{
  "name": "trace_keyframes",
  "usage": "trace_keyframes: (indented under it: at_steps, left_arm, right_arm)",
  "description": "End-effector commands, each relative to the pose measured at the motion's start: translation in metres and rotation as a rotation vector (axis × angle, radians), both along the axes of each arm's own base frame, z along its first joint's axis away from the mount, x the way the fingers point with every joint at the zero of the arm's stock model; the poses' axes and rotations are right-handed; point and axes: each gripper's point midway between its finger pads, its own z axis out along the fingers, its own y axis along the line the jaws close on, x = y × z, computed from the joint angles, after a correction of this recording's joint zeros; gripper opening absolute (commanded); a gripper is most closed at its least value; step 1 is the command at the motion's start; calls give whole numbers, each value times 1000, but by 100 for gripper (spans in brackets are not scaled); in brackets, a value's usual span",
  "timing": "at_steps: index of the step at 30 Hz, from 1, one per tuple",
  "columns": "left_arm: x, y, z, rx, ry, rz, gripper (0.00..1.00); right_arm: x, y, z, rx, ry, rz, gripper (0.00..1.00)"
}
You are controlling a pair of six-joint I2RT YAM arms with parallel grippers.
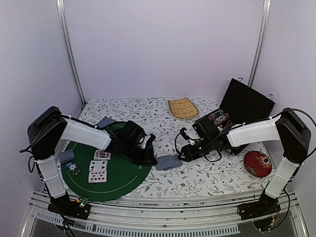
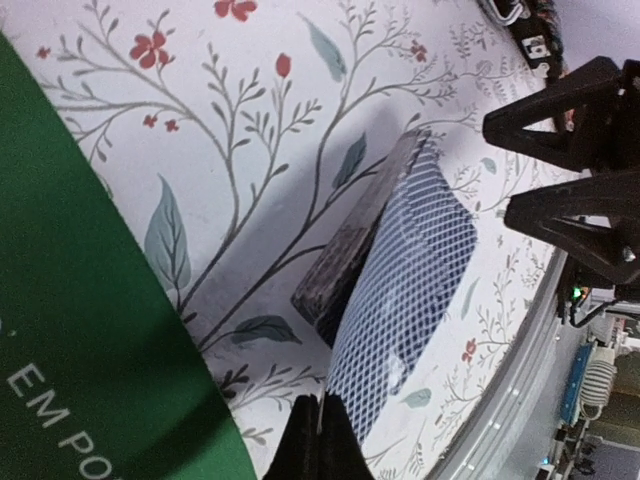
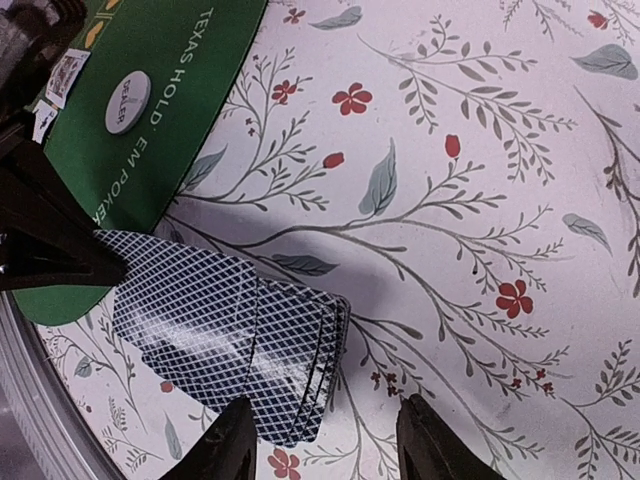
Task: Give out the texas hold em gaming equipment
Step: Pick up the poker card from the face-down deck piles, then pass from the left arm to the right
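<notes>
1. Your left gripper [image 2: 320, 428] is pinched shut. In the left wrist view its two fingertips meet on the near edge of the top card [image 2: 405, 290]. In the right wrist view the same tips close on that card's corner.
2. The top card lies skewed, partly slid off the deck [image 1: 169, 162], with its blue lattice back up.
3. The deck sits on the floral tablecloth [image 1: 197, 175], just beside the right edge of the round green mat [image 1: 123, 180]. It lies between your two grippers, and its cards are fanned a little.
4. Your right gripper [image 3: 328, 405] is half open and holds nothing. The deck's end lies under the gap, closer to one finger [image 3: 238, 440]. You cannot tell from these views whether that finger touches the cards.
5. On the mat, three rows of face-up cards [image 1: 98, 166] lie on the left side. A small heap of tokens [image 1: 74, 169] sits just to their left.
6. A face-down card [image 1: 66, 156] lies near the tokens, and another [image 1: 105, 122] lies at the mat's far edge.
7. A white dealer button [image 3: 127, 101] rests on the mat near the printed lettering.
8. An open black case [image 1: 244, 101] stands behind your right arm with chips inside. A tan woven tray [image 1: 182, 107] sits at the back, and a red cushion [image 1: 257, 163] lies at the right.
</notes>
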Motion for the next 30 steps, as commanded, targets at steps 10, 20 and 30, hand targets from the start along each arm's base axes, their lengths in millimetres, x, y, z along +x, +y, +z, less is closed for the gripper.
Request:
trace_keyframes:
  at_steps: [10,20,30]
  left_arm:
    - [-6,4,62,-64,-245,-184,0]
    - [-38,3,133,-246,-510,-348,0]
    - [-44,0,146,-280,-545,-375,0]
  right_arm:
    - [-1,23,92,193,-201,211,57]
    - [-29,56,137,407,-232,490,55]
    - [-54,68,142,509,-168,639,2]
